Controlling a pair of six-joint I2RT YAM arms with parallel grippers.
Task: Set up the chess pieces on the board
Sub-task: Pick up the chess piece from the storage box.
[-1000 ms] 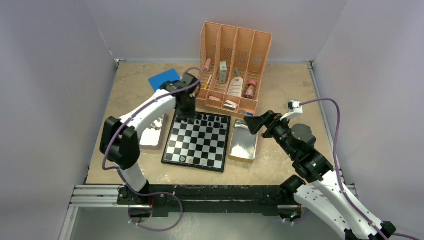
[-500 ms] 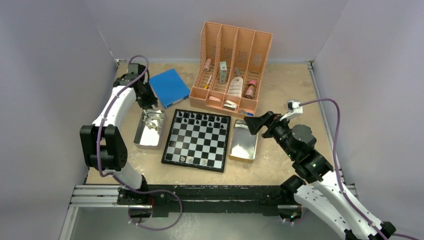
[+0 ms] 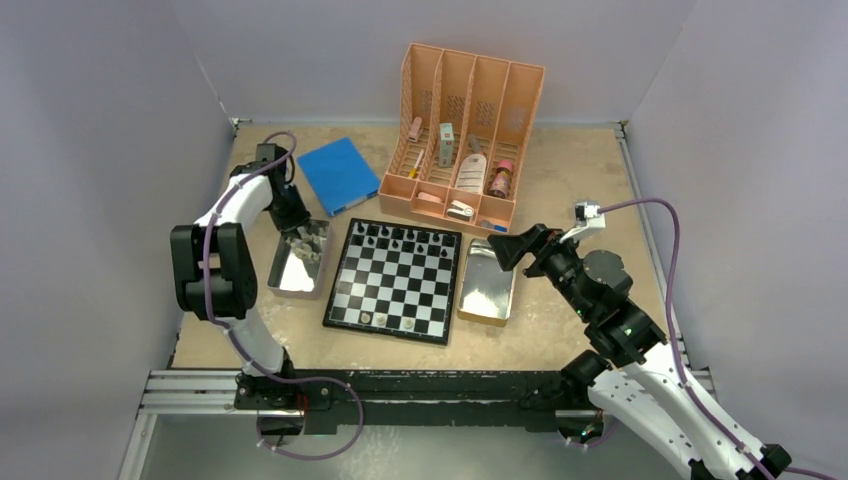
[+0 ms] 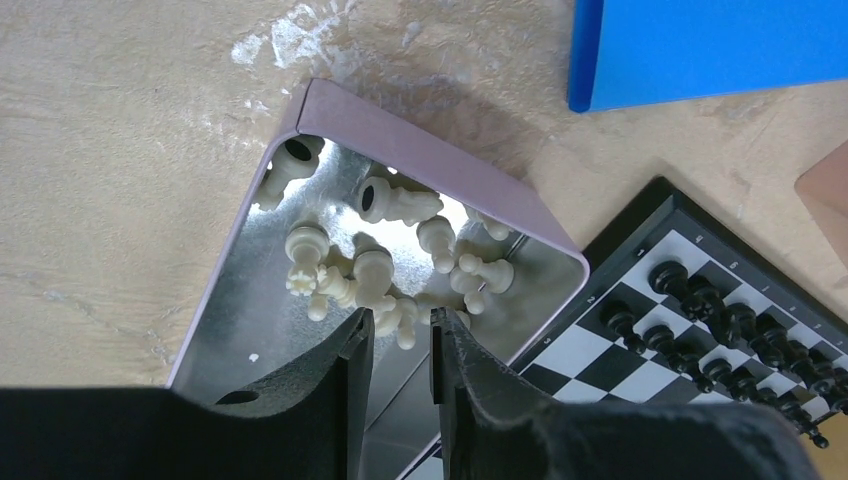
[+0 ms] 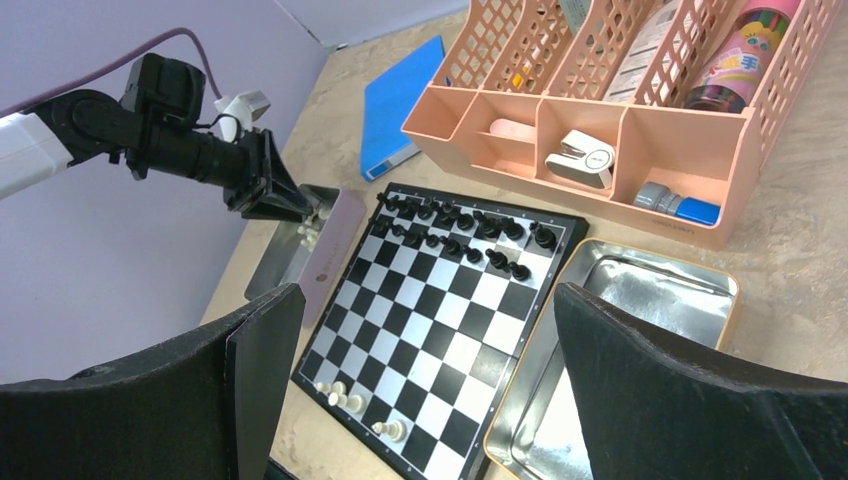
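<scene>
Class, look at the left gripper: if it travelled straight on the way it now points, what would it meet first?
Probably the pale chess pieces heaped in the metal tray, just beyond the left gripper; depth is hard to judge.

Just one bit of print here: Chinese characters on the pink bottle (image 5: 745, 55) in the peach organizer (image 5: 680, 150), one looking like 手, the others too blurred to read.

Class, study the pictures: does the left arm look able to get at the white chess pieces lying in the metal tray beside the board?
Probably yes. The left hand hangs right over the open tray, jaws slightly apart, and nothing covers the white pieces just below it.
</scene>
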